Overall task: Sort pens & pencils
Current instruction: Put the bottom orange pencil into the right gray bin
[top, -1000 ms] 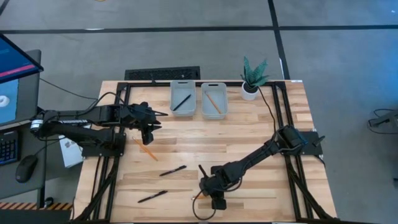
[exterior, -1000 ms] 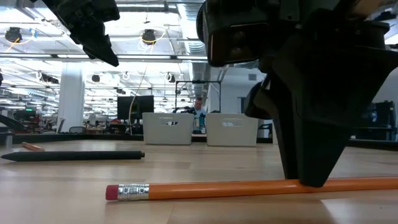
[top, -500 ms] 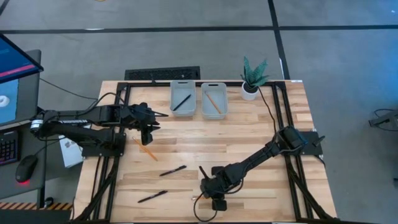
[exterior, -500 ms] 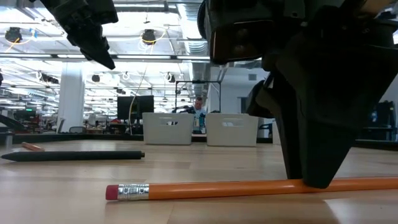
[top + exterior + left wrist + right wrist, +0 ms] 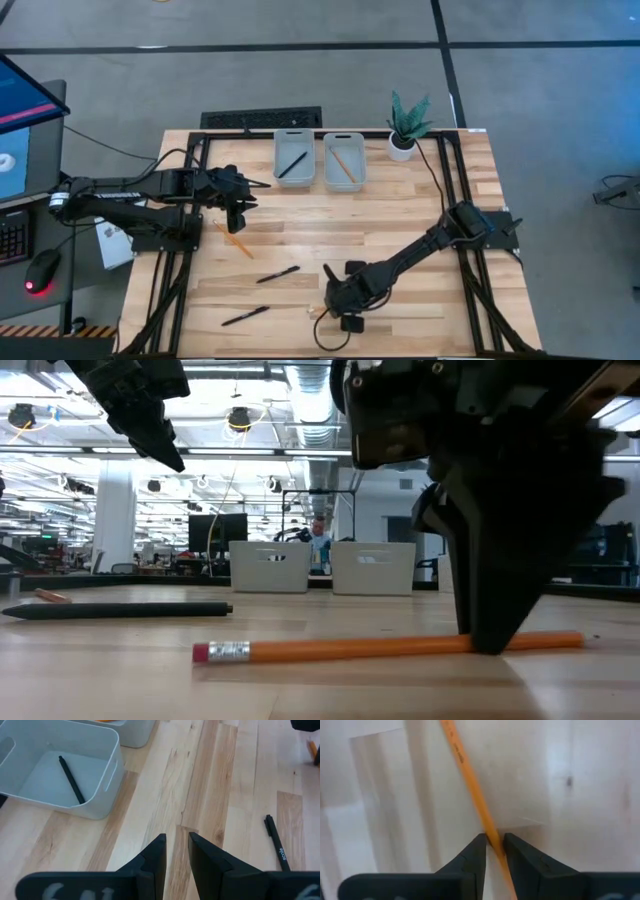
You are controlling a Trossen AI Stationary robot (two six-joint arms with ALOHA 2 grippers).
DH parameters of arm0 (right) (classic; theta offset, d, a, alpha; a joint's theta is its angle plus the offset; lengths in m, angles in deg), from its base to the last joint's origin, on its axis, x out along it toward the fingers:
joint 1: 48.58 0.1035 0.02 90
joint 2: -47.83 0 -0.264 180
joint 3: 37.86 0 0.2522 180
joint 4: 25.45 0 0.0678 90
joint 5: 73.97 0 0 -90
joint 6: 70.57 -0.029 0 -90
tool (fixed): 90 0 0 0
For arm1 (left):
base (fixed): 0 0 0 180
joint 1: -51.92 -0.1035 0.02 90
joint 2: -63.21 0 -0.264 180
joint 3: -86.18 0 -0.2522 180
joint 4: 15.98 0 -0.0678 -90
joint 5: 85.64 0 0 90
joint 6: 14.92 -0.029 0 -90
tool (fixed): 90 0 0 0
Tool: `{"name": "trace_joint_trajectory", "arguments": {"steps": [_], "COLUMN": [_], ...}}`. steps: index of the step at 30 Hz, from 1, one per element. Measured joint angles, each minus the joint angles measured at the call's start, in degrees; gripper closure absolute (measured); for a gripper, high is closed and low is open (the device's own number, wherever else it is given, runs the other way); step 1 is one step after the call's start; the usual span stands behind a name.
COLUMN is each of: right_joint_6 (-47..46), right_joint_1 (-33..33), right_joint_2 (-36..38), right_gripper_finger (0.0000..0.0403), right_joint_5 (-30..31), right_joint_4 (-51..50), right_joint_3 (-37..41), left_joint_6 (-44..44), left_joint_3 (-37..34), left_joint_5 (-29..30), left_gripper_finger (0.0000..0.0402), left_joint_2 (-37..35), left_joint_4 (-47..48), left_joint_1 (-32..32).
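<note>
Three orange pencils show. One lies in the right grey tray (image 5: 343, 165), one lies flat on the table (image 5: 237, 240), and one (image 5: 400, 648) sits under my right gripper (image 5: 494, 842) near the table's near edge. One black pen lies in the left grey tray (image 5: 71, 779). Two more pens lie on the wood (image 5: 277, 274) (image 5: 245, 316). My right gripper (image 5: 345, 303) is closing on the pencil. My left gripper (image 5: 238, 210) hangs partly open above the table's left part and holds nothing. My right gripper has the pencil's shaft (image 5: 487, 827) between its two fingers, coming from above and pointing down, with the fingers across the shaft. In the low view the fingers (image 5: 490, 630) stand towards the end away from the eraser (image 5: 203, 652). The pencil lies along the tabletop.
The two grey trays (image 5: 276, 150) (image 5: 360, 150) stand side by side at the far edge, with a small potted plant (image 5: 405, 128) to their right. A black frame runs along the table's sides. Bare wood lies between the arms.
My right gripper has shifted a little toward the table's far side, staying down on the pencil. The pencil has slid along the table with it. In the low view its eraser end has moved rightward and its other end now shows past the fingers.
</note>
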Motion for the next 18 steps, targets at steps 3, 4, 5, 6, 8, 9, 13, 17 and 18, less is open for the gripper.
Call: {"name": "trace_joint_trajectory", "arguments": {"steps": [3, 4, 5, 6, 8, 9, 13, 17, 18], "right_joint_6": [0.4, 1.1, 1.7, 1.9, 1.8, 1.5, -3.5, -7.0, -7.5], "right_joint_1": [-0.4, -0.4, -0.4, -0.4, -0.5, -0.5, -1.2, -2.0, -2.2], "right_joint_2": [0.0, 0.0, 0.0, 0.0, 0.0, 0.0, 0.0, 0.0, 0.0], "right_gripper_finger": [0.0309, 0.0310, 0.0312, 0.0313, 0.0315, 0.0316, 0.0319, 0.0326, 0.0328], "right_joint_5": [0.2, 0.3, 0.3, 0.3, 0.2, 0.2, -0.7, -2.2, -2.2], "right_joint_4": [-0.3, -0.3, -0.2, -0.1, 0.0, 0.0, 0.1, 0.3, 0.3], "right_joint_3": [0.0, 0.0, 0.0, 0.0, 0.0, 0.0, 0.1, 0.1, 0.1], "left_joint_6": [0.0, 0.0, 0.0, 0.0, 0.0, 0.0, 0.0, 0.0, 0.0], "left_joint_3": [0.0, 0.0, 0.0, 0.0, 0.0, 0.0, 0.0, 0.0, 0.0], "left_joint_5": [0.0, 0.0, 0.0, 0.0, 0.0, 0.0, 0.1, 1.1, 1.3], "left_gripper_finger": [0.0330, 0.0330, 0.0330, 0.0330, 0.0330, 0.0330, 0.0330, 0.0330, 0.0330], "left_joint_2": [0.0, 0.0, 0.0, 0.0, 0.0, 0.0, 0.0, 0.0, 0.0], "left_joint_4": [0.0, 0.0, 0.0, 0.0, 0.0, 0.0, 0.0, 0.0, 0.0], "left_joint_1": [0.0, 0.0, 0.0, 0.0, 0.0, 0.0, 0.0, 0.0, 0.0]}}
